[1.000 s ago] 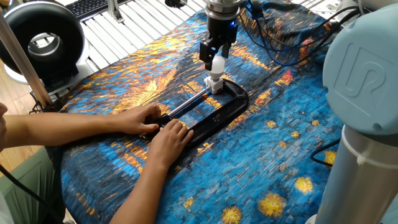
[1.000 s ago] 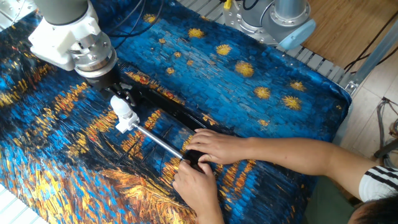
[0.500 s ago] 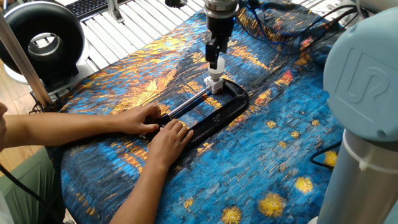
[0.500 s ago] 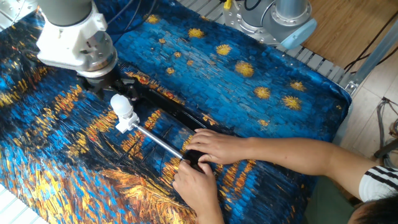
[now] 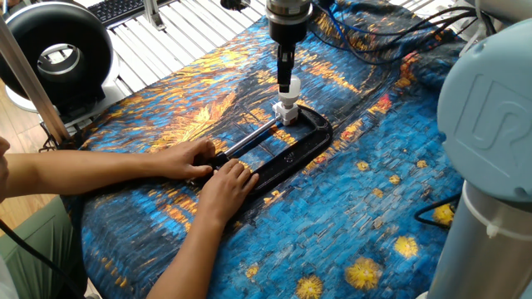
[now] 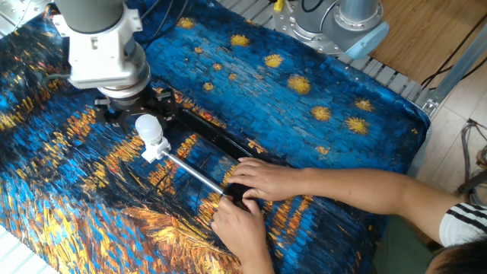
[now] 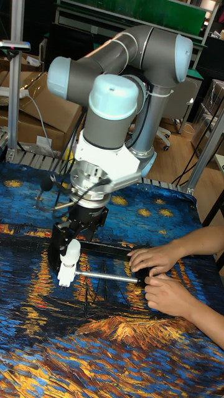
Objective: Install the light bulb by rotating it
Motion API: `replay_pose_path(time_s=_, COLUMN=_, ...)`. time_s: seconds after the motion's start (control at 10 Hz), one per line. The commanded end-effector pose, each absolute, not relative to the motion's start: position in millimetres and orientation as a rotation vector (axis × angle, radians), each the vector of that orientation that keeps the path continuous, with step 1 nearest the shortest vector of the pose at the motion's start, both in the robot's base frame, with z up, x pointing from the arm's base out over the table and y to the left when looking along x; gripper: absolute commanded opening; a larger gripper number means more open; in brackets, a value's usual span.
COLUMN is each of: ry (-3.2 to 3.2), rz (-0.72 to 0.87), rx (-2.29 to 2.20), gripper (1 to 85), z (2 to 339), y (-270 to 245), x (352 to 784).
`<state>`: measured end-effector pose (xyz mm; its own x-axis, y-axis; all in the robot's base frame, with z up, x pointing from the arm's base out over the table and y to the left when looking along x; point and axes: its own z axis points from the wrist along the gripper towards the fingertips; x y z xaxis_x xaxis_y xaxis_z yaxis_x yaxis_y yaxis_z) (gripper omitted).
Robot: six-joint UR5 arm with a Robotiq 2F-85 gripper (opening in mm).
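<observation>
A: Why are two bare hands (image 5: 218,173) pinning that black C-clamp (image 5: 287,150)?

B: Bracing it. The small white globe bulb (image 6: 148,129) stands on the white socket block (image 6: 155,150), black two-finger gripper (image 6: 137,120) spread beside it, holding nothing.

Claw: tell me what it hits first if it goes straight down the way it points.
The bulb, which sits directly under the claw, with the socket below it. Whether the fingers already touch the bulb is unclear.
</observation>
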<state>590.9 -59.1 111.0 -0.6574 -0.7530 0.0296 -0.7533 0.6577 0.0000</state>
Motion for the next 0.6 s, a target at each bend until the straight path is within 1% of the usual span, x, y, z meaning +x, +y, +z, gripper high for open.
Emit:
replay_pose_path(time_s=0.0, ry=-2.764, rz=0.047, rx=1.499, gripper=73.7, z=107.3, y=-58.2, x=596.9)
replay_pose_path(time_s=0.5, ry=-2.739, rz=0.066, rx=1.54, gripper=74.0, z=100.4, y=-65.4, x=588.9)
